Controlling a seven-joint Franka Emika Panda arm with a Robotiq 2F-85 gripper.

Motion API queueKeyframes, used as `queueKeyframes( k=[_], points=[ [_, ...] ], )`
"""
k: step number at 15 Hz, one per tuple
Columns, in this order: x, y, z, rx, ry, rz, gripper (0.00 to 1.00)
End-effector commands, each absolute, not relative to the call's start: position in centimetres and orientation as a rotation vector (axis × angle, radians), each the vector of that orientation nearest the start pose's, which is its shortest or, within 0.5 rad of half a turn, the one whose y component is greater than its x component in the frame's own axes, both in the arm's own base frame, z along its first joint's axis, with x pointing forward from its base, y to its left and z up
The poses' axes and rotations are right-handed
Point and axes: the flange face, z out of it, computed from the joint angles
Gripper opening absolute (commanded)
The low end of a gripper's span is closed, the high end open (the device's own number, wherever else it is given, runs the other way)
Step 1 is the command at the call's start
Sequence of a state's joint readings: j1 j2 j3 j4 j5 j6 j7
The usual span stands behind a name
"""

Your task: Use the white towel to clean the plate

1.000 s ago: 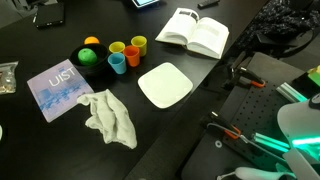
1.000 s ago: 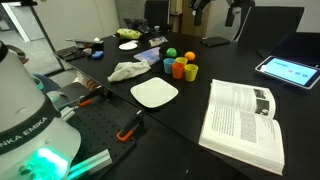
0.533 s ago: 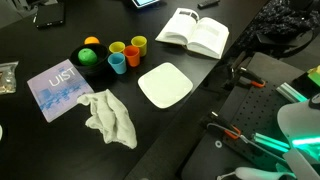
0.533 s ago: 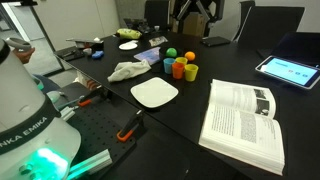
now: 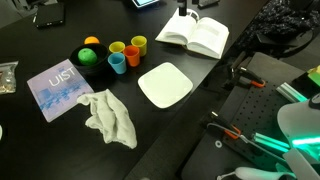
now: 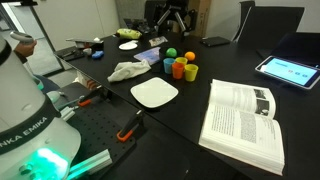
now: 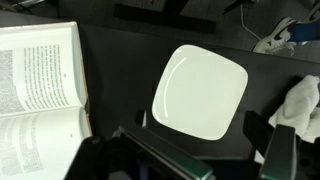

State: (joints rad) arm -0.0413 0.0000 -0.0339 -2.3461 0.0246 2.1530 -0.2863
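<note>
As the white towel [image 5: 110,117] lies against the booklet [image 5: 60,88] left of the plate [image 5: 165,84], both may be pinched by the wide-spread, empty gripper [image 7: 203,152].

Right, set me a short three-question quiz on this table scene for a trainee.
1. True or false: the white towel is lying on the plate.
2. Pick one. On the plate there is: A) a cup, B) a spoon, C) nothing that can be seen.
3. Fill in: in the wrist view, the plate lies between the towel and the open ____.

Key:
1. False. The towel lies on the table, apart from the plate.
2. C.
3. book.
</note>
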Motion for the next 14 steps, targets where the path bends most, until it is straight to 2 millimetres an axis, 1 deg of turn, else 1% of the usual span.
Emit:
queueKeyframes(
  k=[1,4,6,12,14],
  points=[
    [47.1,-0.7,30.4,-2.996,-0.448,0.283,1.0],
    [46.1,2.0,28.7,-2.963,-0.553,0.336,1.0],
    [45.7,3.9,27.5,-2.945,-0.623,0.355,1.0],
    [44.8,10.3,24.6,-2.869,-0.819,0.357,1.0],
    [44.3,12.1,23.6,-2.839,-0.875,0.367,1.0]
  ],
)
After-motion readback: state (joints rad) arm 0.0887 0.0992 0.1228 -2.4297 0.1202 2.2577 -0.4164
